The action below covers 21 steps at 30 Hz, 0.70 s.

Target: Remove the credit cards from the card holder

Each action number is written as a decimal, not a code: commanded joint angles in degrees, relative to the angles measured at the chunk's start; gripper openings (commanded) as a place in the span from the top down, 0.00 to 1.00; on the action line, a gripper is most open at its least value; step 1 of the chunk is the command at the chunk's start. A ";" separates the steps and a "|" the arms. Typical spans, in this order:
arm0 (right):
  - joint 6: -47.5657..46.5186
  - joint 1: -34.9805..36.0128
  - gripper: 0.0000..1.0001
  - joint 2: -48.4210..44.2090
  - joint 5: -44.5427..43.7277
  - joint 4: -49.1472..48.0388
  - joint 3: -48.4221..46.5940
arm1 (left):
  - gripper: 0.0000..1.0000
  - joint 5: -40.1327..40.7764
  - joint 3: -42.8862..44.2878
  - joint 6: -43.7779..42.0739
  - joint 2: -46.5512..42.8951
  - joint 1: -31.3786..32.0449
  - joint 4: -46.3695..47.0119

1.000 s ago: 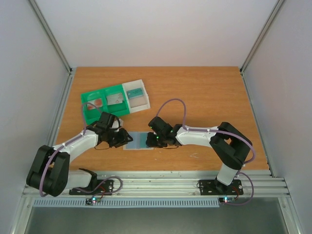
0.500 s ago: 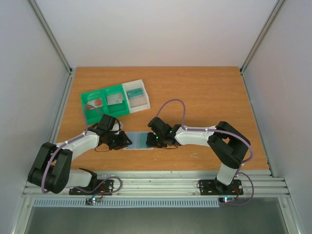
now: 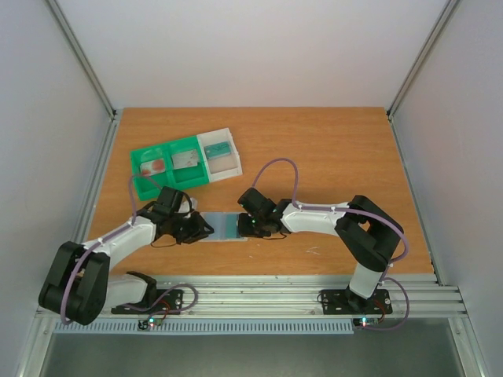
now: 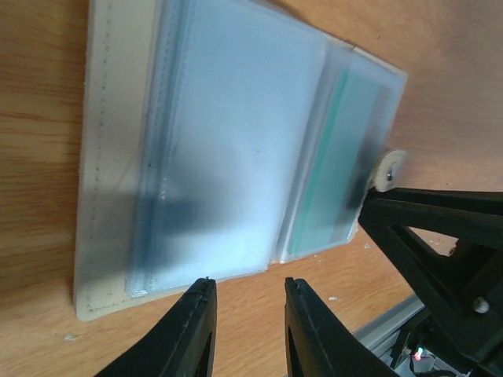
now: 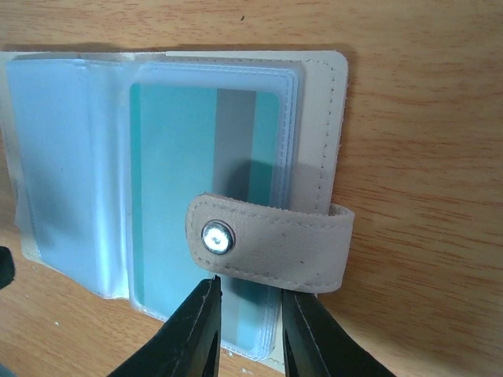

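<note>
One card holder (image 3: 224, 226), open, long axis left-right, tab (image 5: 271, 245) rightward.

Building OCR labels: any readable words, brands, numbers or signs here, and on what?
No text can be read.
Teal card in the card holder: only a grey stripe shows through the sleeve, no print.
Cards in the green-and-white tray: too small to read.

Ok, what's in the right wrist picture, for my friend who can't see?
An open pale card holder lies on a wooden table, a teal card showing through its clear sleeve. Its snap tab folds over the card; the right gripper, open, is at the bottom.
</note>
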<state>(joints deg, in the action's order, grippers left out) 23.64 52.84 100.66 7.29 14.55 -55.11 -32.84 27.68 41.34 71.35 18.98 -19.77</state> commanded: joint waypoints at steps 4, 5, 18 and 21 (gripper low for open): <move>0.36 0.42 0.77 -0.20 0.87 -1.39 -0.72 | 0.73 3.61 5.20 -3.17 0.34 -0.06 -3.43; 0.74 0.38 0.76 -0.20 0.95 -1.51 -0.70 | 0.73 3.55 5.52 -3.89 1.08 -0.08 -3.13; 2.33 0.42 0.76 2.20 1.65 -3.56 -0.22 | 0.74 3.86 4.13 -6.97 7.98 -0.09 0.42; 2.42 0.42 0.76 2.27 0.84 -3.56 0.20 | 0.74 3.84 3.57 -6.94 8.64 -0.09 1.16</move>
<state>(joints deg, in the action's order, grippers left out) 25.19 52.84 101.58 8.91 11.84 -55.11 -29.34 32.42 35.73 78.78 18.98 -21.47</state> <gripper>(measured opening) 0.237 0.262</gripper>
